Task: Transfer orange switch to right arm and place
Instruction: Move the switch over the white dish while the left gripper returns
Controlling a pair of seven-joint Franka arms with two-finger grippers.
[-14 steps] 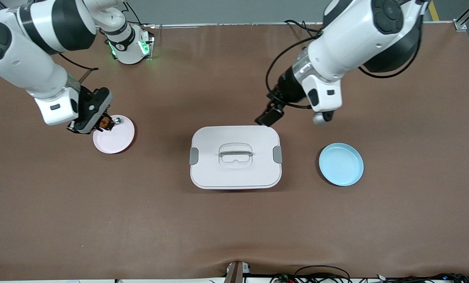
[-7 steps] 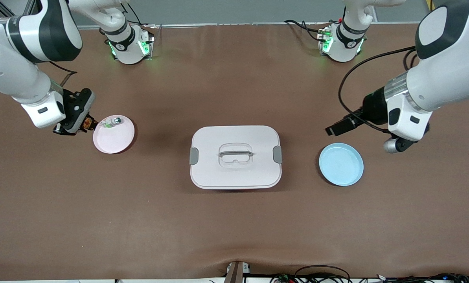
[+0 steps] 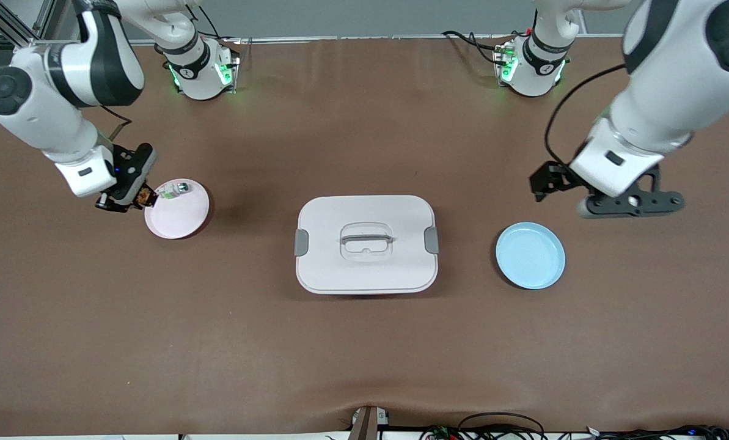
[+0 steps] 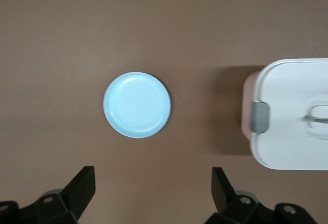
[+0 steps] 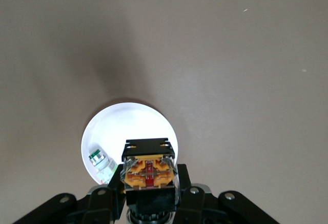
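Right gripper: clamped on the orange switch, held over the pink plate's rim. Small white-green component lies on the plate just below the gripper; a low release risks knocking it. White lidded box: mid-surface. Blue plate: bare, beneath the left gripper, fingers spread apart, moving. Switch's underside hidden by fingers.

A brown mat covers the whole table, smooth and matte, with a slight ripple along the edge nearest the front camera. Past its top edge runs a grey strip of floor — plain, evenly lit. Black cables (a loose tangle) lie along the near edge, and metal frame bars show at one upper corner.
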